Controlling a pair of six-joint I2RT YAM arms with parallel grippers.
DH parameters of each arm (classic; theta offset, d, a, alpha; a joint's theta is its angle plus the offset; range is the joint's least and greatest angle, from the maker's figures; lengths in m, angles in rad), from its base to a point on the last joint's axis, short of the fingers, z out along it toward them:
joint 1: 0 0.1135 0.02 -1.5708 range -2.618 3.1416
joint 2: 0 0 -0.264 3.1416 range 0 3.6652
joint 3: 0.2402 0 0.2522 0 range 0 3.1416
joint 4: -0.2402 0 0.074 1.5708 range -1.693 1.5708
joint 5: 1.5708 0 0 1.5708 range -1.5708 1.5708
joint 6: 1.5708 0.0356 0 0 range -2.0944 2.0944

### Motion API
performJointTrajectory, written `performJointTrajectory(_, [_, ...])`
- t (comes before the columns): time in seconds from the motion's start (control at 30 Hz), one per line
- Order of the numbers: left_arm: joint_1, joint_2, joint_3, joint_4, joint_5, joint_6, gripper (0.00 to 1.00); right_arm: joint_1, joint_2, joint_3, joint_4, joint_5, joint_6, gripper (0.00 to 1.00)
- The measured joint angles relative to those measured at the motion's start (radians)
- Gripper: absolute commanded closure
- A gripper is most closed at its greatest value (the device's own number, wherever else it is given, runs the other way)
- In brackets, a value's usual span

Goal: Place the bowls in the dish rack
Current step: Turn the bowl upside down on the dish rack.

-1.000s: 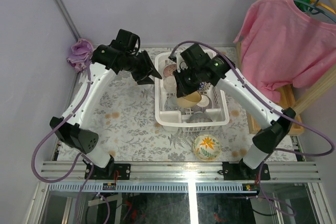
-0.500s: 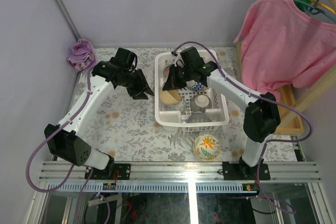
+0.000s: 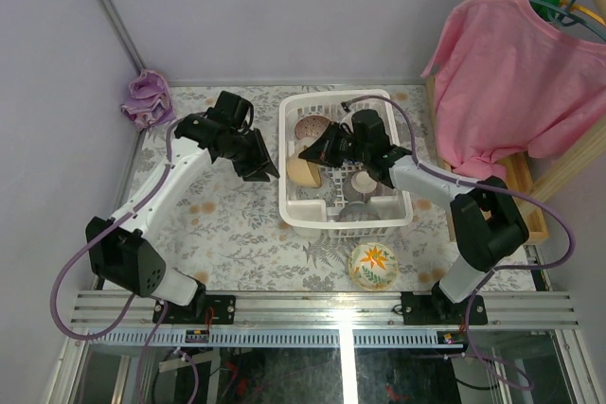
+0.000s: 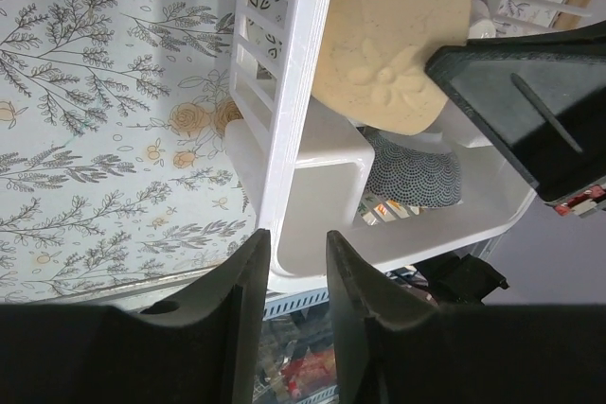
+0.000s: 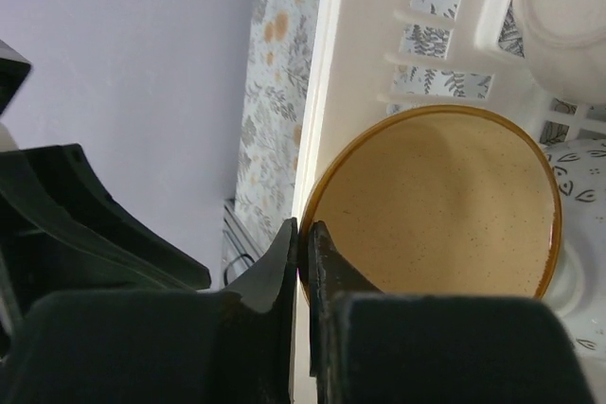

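White rack (image 3: 343, 222) holds bowls (image 3: 310, 127), R jaws pinch tan bowl (image 5: 436, 205), L jaws ajar, empty

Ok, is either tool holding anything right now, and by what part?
The right tool pinches the tan bowl by its rim, inside the rack. The left tool looks empty.

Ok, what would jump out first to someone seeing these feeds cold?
The right gripper pinching the rim of a tan bowl, held on edge just inside the left wall of the white dish rack. Then the flower-painted bowl alone on the table on the rack's near side, and the pink shirt hanging at far right.
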Motion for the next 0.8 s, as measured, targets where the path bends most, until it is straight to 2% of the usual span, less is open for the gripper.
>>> performJointTrajectory(0.43, [-0.019,0.028,-0.011,0.002,-0.015,0.031,0.74,-0.012,-0.053,-0.203,0.422,0.089,0.276,1.00])
performJointTrajectory(0.8, [-0.041,0.050,-0.012,-0.002,-0.039,0.058,0.74,-0.010,-0.025,-0.335,0.673,0.189,0.431,1.00])
